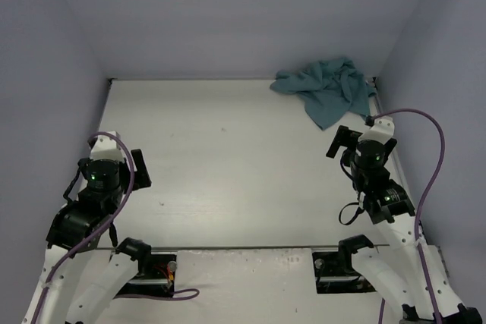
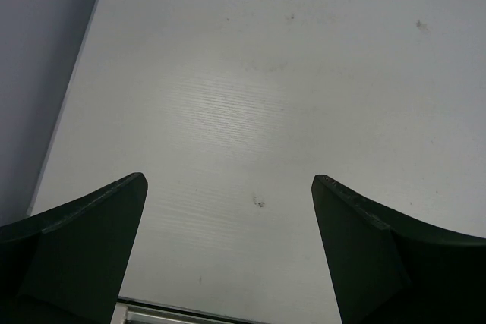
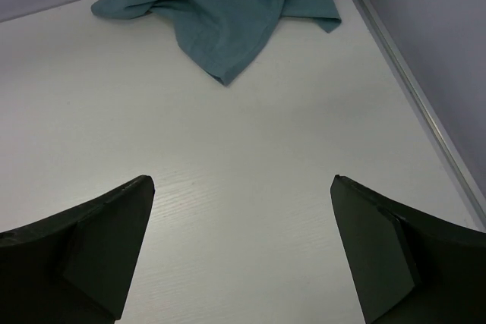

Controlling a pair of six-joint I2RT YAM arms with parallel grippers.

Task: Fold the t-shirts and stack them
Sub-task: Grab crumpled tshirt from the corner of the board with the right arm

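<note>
T-shirt [image 1: 325,90] crumpled beyond right fingers [image 3: 91,256]

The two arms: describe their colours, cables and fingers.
The left arm and right arm have black upper housings with a small green light, on white lower segments. A purple cable loops along each. The left gripper and right gripper have broad, dark, wedge-shaped fingers.

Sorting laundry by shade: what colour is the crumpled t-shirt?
Plain teal t-shirt, no print; the right wrist view shows it best.
</note>
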